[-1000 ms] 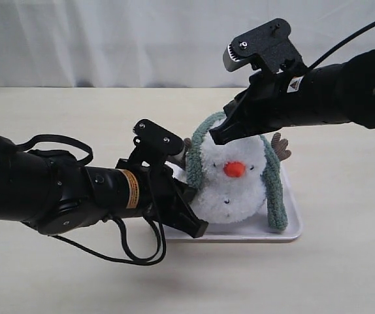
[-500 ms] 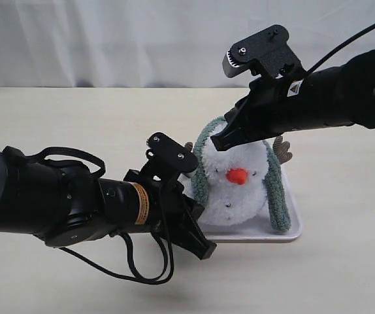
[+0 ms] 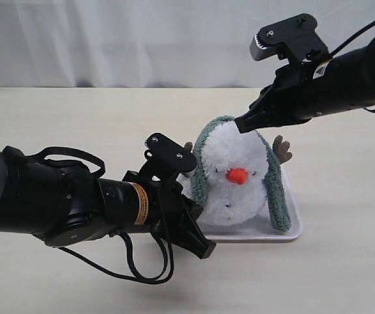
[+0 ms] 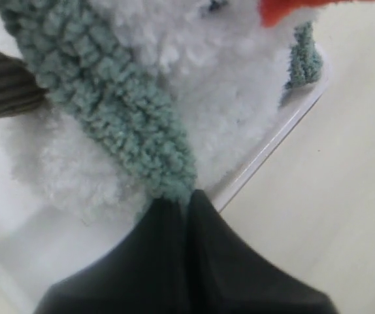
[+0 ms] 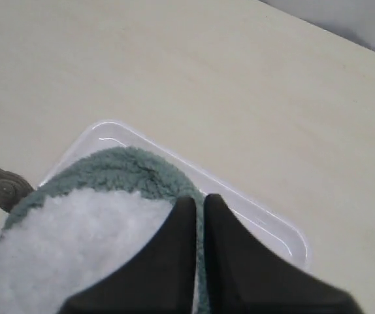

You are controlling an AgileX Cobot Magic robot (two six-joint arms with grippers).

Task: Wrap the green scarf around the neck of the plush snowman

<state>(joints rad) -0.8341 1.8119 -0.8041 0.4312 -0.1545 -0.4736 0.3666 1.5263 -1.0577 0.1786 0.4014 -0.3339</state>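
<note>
**Scarf over snowman's head, both hands pinched together**

- Plush snowman (image 3: 234, 186) sits on a pale tray (image 3: 293, 229) on the counter (image 3: 76, 111), orange nose (image 3: 236, 175) facing the exterior camera.
- Green scarf (image 3: 276, 190) is draped over the crown of the head, one end down each side of the face. The end on the right of the exterior view reaches the tray floor. The other end hangs beside the left arm's fingers.
- One brown twig arm (image 3: 281, 149) pokes out behind the scarf on the right of that view.
- Left hand (image 3: 202, 247): fingers together, low, tips at the tray's front rim. In the left wrist view the scarf end runs right down to the fingertips. Can't tell whether it's actually pinched or just lined up behind them.
- Right hand (image 3: 241, 123): fingers together, nothing visible between them. Tip sits just above the scarf at the top of the head. Contact can't be told.
</note>
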